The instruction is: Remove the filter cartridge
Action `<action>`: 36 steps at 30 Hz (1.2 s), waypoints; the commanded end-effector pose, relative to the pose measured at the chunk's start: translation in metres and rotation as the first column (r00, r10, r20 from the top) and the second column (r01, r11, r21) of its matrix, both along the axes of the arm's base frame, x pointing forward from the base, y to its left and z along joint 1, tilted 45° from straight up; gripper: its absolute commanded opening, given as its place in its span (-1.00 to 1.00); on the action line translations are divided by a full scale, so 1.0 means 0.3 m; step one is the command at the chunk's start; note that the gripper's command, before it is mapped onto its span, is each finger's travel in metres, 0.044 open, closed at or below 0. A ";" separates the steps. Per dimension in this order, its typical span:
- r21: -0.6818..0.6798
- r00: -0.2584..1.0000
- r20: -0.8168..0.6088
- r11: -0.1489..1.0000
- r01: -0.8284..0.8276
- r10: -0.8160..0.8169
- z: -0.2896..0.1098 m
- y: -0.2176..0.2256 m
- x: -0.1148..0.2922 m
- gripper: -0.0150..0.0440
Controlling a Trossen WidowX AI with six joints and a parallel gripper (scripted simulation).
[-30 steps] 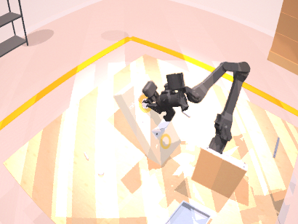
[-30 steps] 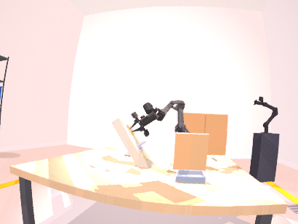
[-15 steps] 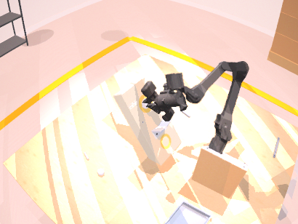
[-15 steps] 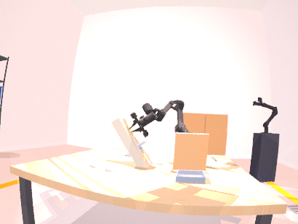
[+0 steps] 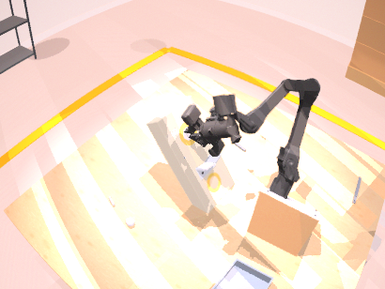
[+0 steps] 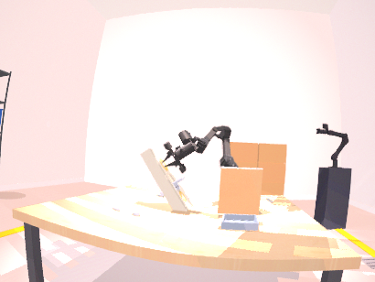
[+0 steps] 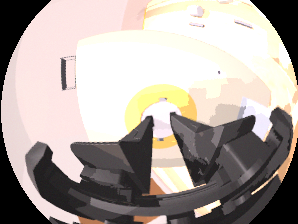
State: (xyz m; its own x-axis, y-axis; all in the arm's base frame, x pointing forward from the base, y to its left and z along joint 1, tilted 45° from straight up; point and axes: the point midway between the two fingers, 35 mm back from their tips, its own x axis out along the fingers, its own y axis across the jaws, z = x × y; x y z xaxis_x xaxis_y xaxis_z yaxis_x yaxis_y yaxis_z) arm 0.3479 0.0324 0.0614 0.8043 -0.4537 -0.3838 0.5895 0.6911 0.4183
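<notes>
The service panel [image 5: 175, 157] [image 6: 157, 176] is a pale board that leans tilted on the table. The round filter cartridge [image 7: 164, 103] [image 5: 184, 137] shows as a white disc inside a yellow ring [image 7: 136, 107] near the panel's upper end. My gripper [image 5: 190, 136] [image 6: 165, 163] [image 7: 160, 117] points straight at the cartridge's face, with its fingertips at or just before the disc. The fingers stand close together with only a narrow gap, and I see nothing held between them. I cannot tell whether the tips sit in the slots. The blue-grey tray [image 5: 230, 273] [image 6: 239, 225] lies at the table's near edge.
An upright cardboard sheet [image 5: 282, 225] [image 6: 240, 189] stands between the arm's base and the tray. A white block [image 5: 207, 168] and a second yellow ring [image 5: 214, 182] sit lower on the panel's face. Cardboard boxes [image 6: 258, 167] stand behind. Another arm on a dark pedestal [image 6: 334, 192] stands at the right.
</notes>
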 end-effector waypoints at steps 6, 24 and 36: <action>0.000 1.000 -0.007 1.000 -0.001 0.001 -0.011 -0.008 0.015 -0.16; -0.005 1.000 0.001 1.000 -0.004 0.004 -0.003 0.001 0.004 -0.27; -0.082 0.998 -0.050 0.996 -0.043 0.039 -0.009 -0.007 0.014 -0.49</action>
